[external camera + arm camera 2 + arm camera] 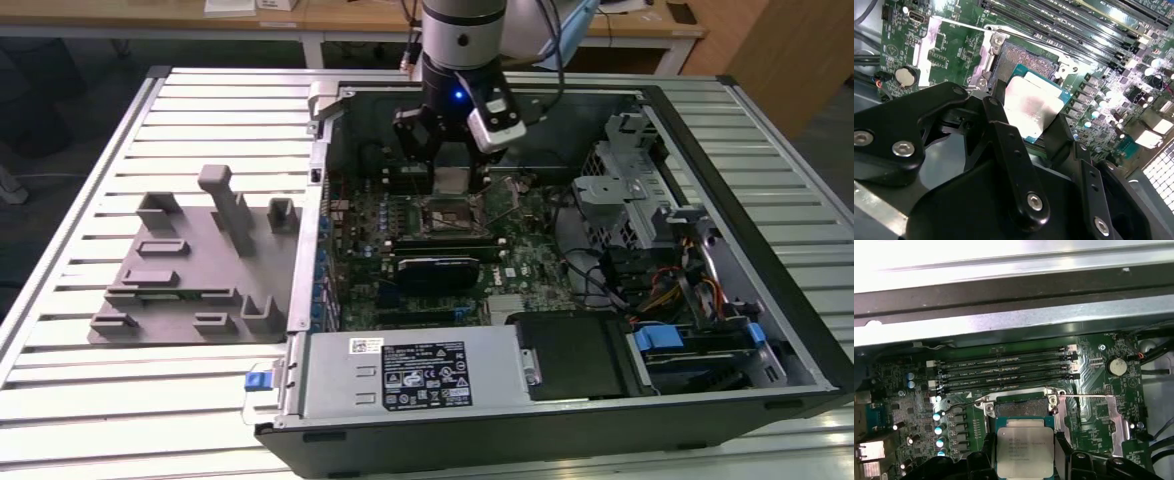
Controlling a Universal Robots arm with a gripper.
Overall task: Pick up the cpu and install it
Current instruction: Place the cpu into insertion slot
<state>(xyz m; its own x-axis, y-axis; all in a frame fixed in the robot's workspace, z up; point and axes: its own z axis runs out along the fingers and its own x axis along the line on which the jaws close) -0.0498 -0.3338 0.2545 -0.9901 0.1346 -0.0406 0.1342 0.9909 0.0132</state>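
My gripper (451, 165) hangs inside the open computer case, shut on the cpu (454, 181). The cpu is a flat square chip with a silver metal top; in both wrist views it sits between the black fingers (1004, 140), cpu (1034, 107) and cpu (1024, 451). It is held tilted just above the open motherboard socket (1021, 408), whose metal frame and pin field (1024, 56) show past the chip's far edge. In the exterior view the socket (447, 212) lies directly below the gripper. I cannot tell whether the chip touches the socket.
A grey fixture plate with blocks (200, 260) lies on the slatted table at the exterior view's left. Inside the case are memory slots (1004, 371), a coin battery (1116, 366), a power supply (400, 370) and a drive cage (641, 200). The case wall (1004, 295) stands close behind the board.
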